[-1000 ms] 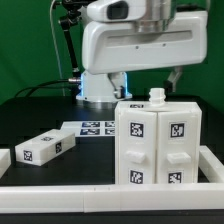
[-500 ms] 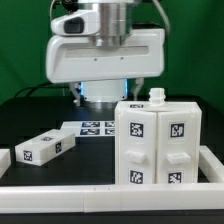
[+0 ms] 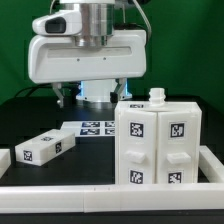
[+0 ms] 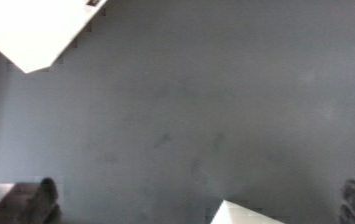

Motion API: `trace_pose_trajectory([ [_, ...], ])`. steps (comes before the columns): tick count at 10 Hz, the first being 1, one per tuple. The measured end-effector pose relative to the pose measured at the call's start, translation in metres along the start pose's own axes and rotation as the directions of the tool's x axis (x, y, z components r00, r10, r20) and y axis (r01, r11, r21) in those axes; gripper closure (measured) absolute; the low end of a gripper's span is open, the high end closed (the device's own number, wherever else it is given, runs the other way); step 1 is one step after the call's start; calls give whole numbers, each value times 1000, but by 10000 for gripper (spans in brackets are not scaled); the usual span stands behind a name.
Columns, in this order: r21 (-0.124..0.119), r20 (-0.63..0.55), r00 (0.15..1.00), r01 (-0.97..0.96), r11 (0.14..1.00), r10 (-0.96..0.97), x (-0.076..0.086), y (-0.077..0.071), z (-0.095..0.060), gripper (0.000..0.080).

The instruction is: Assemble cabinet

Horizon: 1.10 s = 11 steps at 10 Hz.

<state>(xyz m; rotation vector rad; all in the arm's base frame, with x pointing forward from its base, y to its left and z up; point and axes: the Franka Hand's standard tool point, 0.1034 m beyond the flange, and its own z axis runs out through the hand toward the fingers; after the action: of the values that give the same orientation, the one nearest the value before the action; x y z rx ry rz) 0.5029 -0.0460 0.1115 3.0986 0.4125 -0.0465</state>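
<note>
The cabinet (image 3: 155,145) stands upright at the exterior view's right, a white boxy body with tagged compartments and a small white knob (image 3: 157,95) on top. A loose white tagged block (image 3: 45,147) lies at the left. My gripper (image 3: 93,92) hangs under the big white hand, above the table behind the cabinet and to its left, touching nothing. In the wrist view my gripper (image 4: 192,206) is open, its dark fingertips (image 4: 26,205) far apart over dark table. A white corner (image 4: 245,214) shows between them and another white corner (image 4: 32,35) at the far edge.
The marker board (image 3: 95,128) lies flat behind the loose block. A low white rail (image 3: 100,190) runs along the front and up the right side (image 3: 211,160). Another white piece (image 3: 4,160) shows at the left edge.
The arm's hand has swung toward the exterior view's left, from above the cabinet to above the marker board area. The cabinet and the loose block have not moved.
</note>
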Motion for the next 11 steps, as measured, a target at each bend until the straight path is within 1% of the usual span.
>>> trace_pose_trajectory([
  [2,0,0,1000,0,1000,0,0,0,0,3],
  [3,3,0,997,-80,997,80,0,-1,0,3],
  [4,10,1,990,-142,990,142,-2,2,1,3],
  [5,28,9,963,-269,963,268,-8,12,5,3],
  [6,23,14,935,-354,935,354,-14,23,7,3],
  [7,28,19,904,-428,903,428,-20,34,13,3],
  [8,32,12,867,-498,866,498,-24,41,16,3],
  [9,31,14,845,-534,845,534,-25,42,16,3],
  [11,37,19,781,-624,781,624,-24,39,16,3],
])
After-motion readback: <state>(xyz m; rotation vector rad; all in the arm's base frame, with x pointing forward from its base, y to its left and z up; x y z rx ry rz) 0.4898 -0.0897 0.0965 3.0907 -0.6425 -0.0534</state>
